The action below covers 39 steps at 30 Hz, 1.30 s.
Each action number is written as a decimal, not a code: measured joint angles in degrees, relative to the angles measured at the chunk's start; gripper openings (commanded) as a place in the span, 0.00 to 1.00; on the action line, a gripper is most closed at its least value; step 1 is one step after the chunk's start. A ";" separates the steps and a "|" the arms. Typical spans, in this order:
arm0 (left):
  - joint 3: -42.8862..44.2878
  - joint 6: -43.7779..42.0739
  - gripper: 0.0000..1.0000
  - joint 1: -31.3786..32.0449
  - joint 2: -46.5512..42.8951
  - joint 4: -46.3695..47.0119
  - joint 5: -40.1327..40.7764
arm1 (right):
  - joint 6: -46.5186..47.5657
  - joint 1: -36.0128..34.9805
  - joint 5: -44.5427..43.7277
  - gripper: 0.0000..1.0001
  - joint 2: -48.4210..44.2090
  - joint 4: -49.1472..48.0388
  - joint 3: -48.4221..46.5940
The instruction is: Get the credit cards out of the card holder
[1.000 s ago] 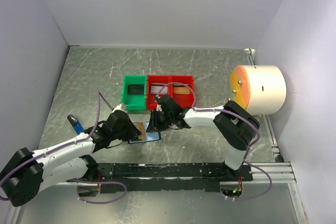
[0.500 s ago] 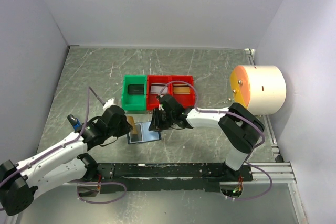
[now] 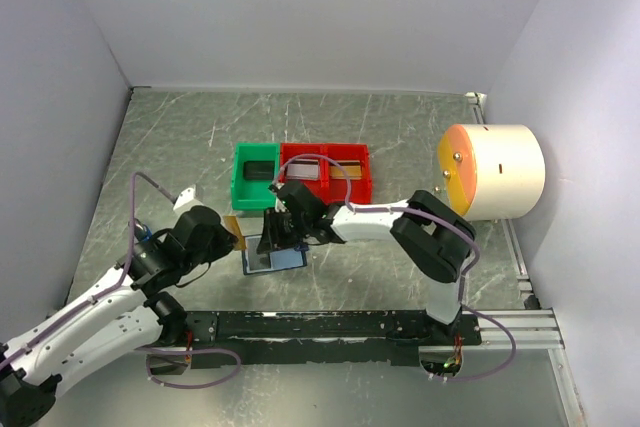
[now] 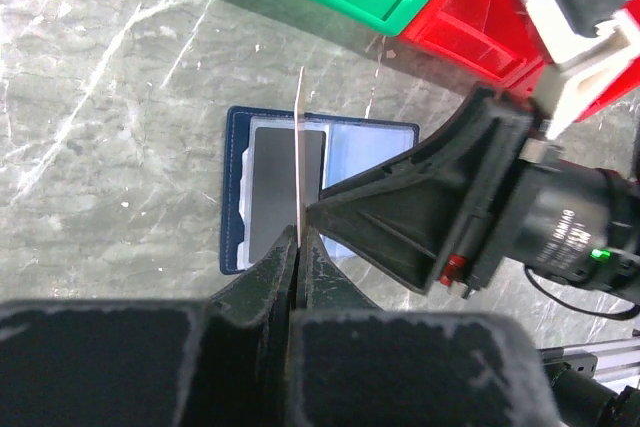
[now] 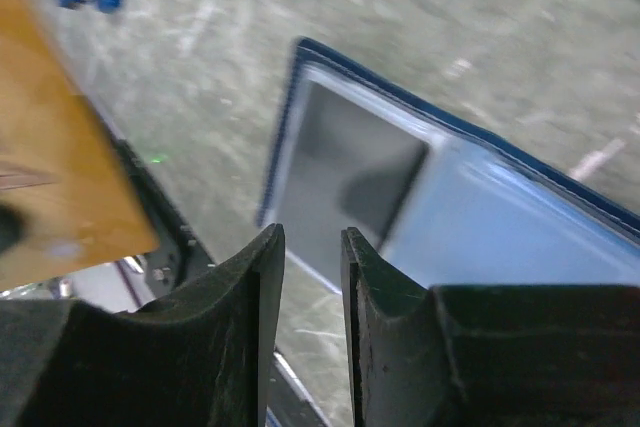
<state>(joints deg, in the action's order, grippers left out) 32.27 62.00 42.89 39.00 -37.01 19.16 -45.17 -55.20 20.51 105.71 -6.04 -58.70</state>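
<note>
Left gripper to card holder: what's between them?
One tan card, pinched in the shut left gripper and sticking out edge-on toward the open card holder. Nothing else. The left wrist view shows it best.

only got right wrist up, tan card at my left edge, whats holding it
Observer: The left gripper is shut on that card and holds it on edge, free of the holder.
Operator: where does the holder sit on the table
Observer: It lies open and flat, just on the near side of the green bin and the red bin.
Operator: anything in the bins
Observer: There is a dark item in the green bin. The red bin has a greyish item in its left half and a tan item in its right half. All three are likely cards.
</note>
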 measured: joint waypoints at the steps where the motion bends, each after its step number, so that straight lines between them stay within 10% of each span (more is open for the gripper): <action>1: 0.00 0.00 0.07 0.00 -0.33 -0.17 0.15 | 0.00 0.00 -0.72 0.30 0.74 0.63 0.24; 11: 0.00 -2.69 0.07 0.00 1.64 2.19 -1.79 | 0.33 4.04 -4.46 0.35 -3.56 3.37 6.47; 22: -2.32 -9.46 0.07 -4.94 4.46 18.01 -18.49 | -0.24 12.81 -4.61 0.80 -24.57 -0.50 17.03; 30: -10.82 -8.26 0.07 -14.69 0.85 37.42 -40.09 | -2.67 19.89 0.42 0.81 -41.13 -9.94 26.88; 39: -15.21 -0.87 0.07 -14.86 2.56 60.74 -53.29 | -9.62 19.89 14.40 0.68 -39.06 -24.37 26.91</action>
<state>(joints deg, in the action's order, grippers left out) 17.06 61.12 28.03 41.56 23.73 -34.13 -54.78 -35.31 34.92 66.65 -30.41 -31.79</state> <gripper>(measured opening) 0.070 0.736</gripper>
